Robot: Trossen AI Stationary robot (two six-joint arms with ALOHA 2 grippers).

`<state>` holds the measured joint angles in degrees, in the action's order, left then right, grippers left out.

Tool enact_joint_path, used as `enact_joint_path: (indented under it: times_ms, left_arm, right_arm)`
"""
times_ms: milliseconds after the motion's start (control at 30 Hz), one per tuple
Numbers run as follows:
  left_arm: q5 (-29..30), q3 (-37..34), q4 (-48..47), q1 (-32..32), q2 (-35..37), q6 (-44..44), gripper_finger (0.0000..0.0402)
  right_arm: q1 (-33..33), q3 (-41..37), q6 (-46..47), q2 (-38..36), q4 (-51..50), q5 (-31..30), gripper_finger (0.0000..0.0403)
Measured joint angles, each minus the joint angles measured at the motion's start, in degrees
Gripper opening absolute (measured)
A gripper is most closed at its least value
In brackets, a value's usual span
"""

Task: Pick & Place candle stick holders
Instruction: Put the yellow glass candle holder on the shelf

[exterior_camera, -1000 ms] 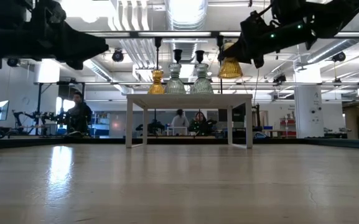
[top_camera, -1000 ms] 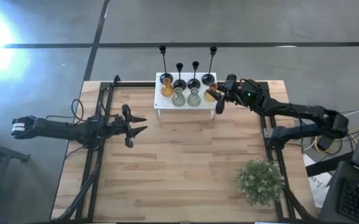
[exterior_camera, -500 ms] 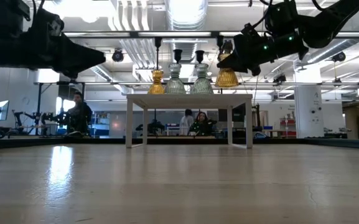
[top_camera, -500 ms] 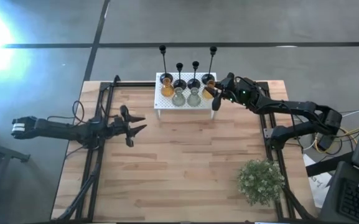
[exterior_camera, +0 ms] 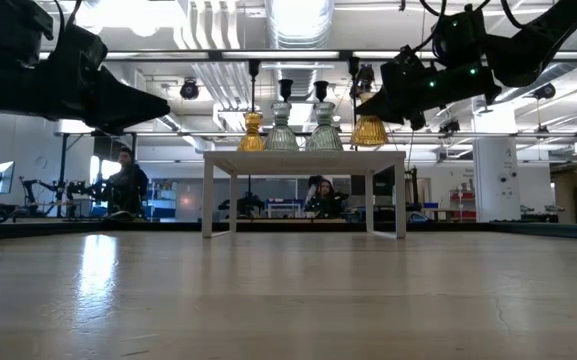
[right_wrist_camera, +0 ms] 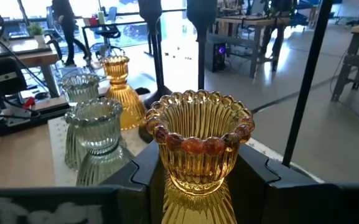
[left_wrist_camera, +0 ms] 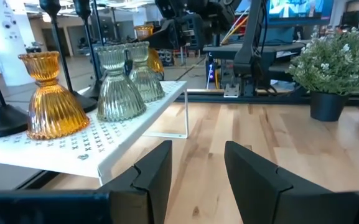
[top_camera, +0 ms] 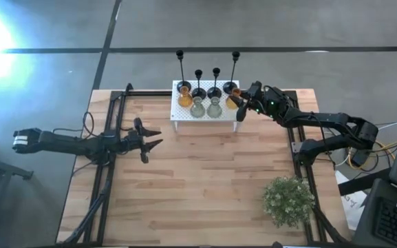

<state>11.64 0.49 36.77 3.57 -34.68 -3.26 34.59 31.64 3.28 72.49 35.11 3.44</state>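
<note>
1. The pale planked wooden tabletop [top_camera: 198,186] has a visible grain and dark metal rails along its left and right sides.
2. The two dark jointed arms reach in from either side. The left gripper [top_camera: 151,138] hovers over the left half of the tabletop, well apart from the rack, its two flat dark fingers [left_wrist_camera: 154,174] standing apart with nothing between them.
3. The bushy green plant [top_camera: 289,200] with tiny pale flowers sits in a dark pot near the tabletop's right front corner.
4. The white perforated metal rack [top_camera: 181,117], a low flat shelf on thin legs, stands at the far middle of the tabletop.
5. Four black candle stick holders [top_camera: 180,71], each a round base with a thin upright stem, line the rack's far edge.
6. Two pale green ribbed glass holders [top_camera: 206,107], squat and flared, stand side by side on the rack, with one amber ribbed glass holder [top_camera: 184,98] on the rack just to their left.
7. The right gripper [top_camera: 242,109] is at the rack's right end, clamped on the second amber glass holder [right_wrist_camera: 198,149], which has a beaded rim and fluted sides; it looks to be at or just above the rack's right edge.
</note>
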Motion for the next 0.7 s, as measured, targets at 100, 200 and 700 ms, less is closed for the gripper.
enact_joint_path:
  times_ms: [100,200,700]
  left_arm:
    - [0.0,0.0,0.0,0.0,0.0,0.3,0.0153]
    - [0.0,0.0,0.0,0.0,0.0,0.3,0.0153]
    - [0.0,-0.1,-0.1,0.0,0.0,0.3,0.0153]
  right_arm:
    - [0.0,-0.1,0.9,0.0,-0.1,0.0,0.0122]
    - [0.0,-0.1,1.3,0.0,-0.1,0.0,0.0122]
    - [-0.1,-1.4,3.3,0.0,0.2,-0.5,0.0121]
